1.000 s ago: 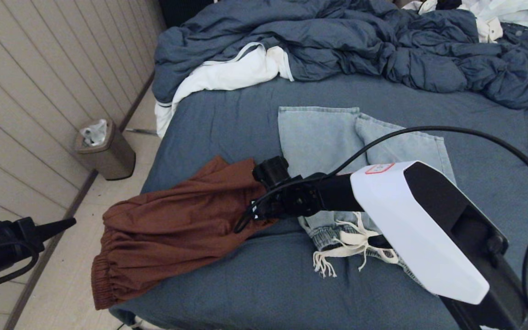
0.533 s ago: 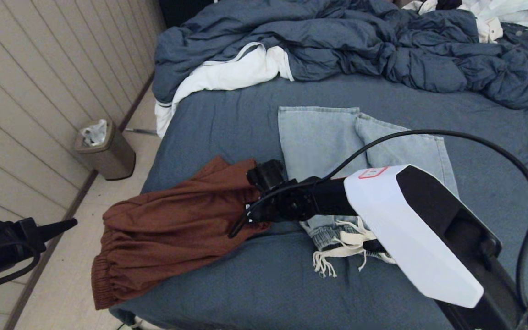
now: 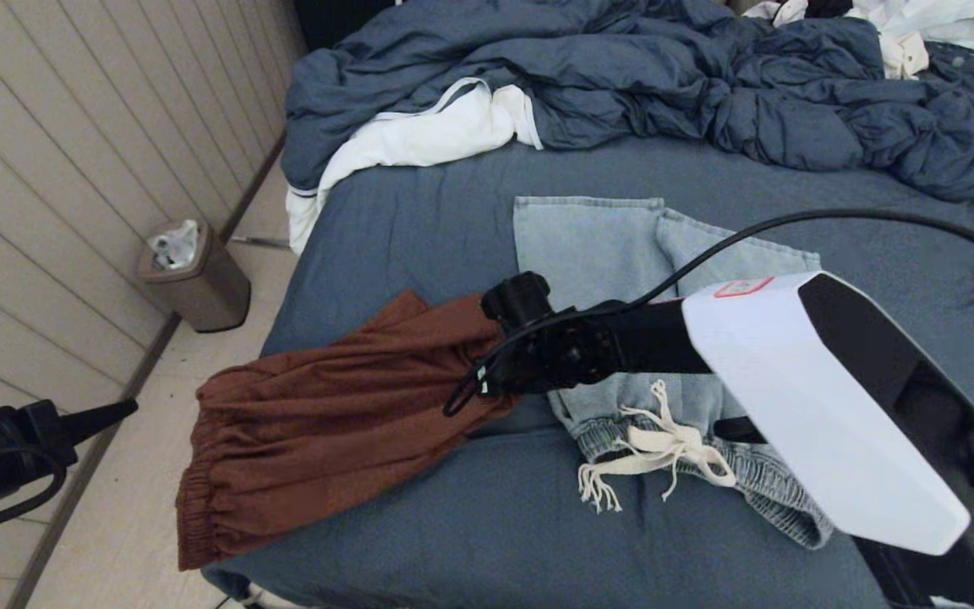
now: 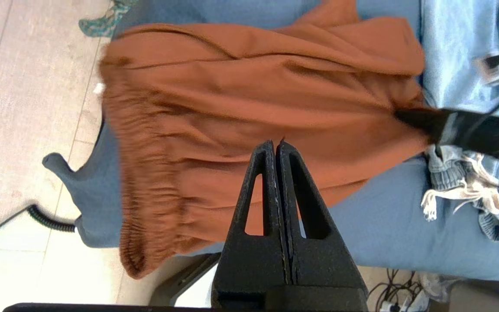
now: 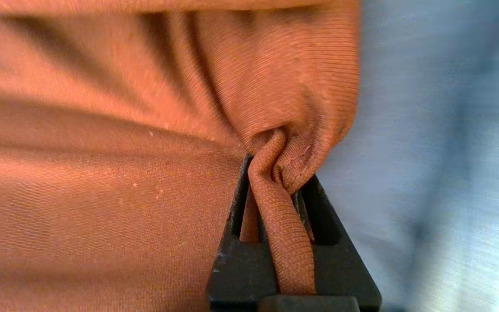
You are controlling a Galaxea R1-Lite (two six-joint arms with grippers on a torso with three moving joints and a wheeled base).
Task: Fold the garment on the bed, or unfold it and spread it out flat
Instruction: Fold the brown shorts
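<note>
A rust-brown garment (image 3: 326, 423) with an elastic waistband lies bunched at the front left of the bed (image 3: 453, 524), its waistband end hanging over the bed's edge. My right gripper (image 3: 480, 378) is shut on a pinched fold at the garment's far right edge, and the fabric (image 5: 102, 173) bulges out between the jaws of the right gripper (image 5: 275, 173). My left gripper (image 3: 125, 409) hangs shut and empty over the floor, left of the bed. From the left wrist, the garment (image 4: 232, 99) shows beyond the left gripper's (image 4: 275, 145) closed tips.
Light-blue drawstring jeans (image 3: 588, 254) lie flat just right of the brown garment, partly under my right arm. A rumpled dark blue duvet (image 3: 622, 76) fills the bed's far end. A bin (image 3: 195, 283) stands on the floor by the panelled wall.
My right gripper has closed on the garment's edge, then risen and moved right, drawing that edge with it. The left arm has not moved.
</note>
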